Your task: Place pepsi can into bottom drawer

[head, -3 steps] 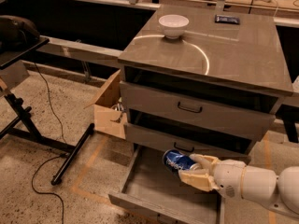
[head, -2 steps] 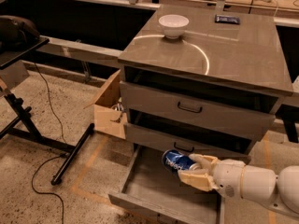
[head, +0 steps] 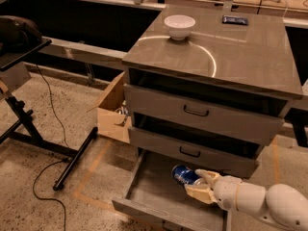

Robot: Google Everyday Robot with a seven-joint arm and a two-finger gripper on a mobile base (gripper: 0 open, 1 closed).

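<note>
The pepsi can, blue with a silver end, lies tilted on its side over the open bottom drawer, a wide grey tray pulled out at the foot of the cabinet. My gripper reaches in from the lower right on a white arm. Its cream fingers are closed on the can's right end and hold it just above the drawer floor. The two upper drawers with black handles are closed.
A white bowl and a flat dark packet sit on the cabinet top. An open cardboard box stands left of the cabinet. A black stand with legs and a cable is on the floor at left.
The gripper and the can have sunk slightly lower into the bottom drawer. Nothing else has moved.
</note>
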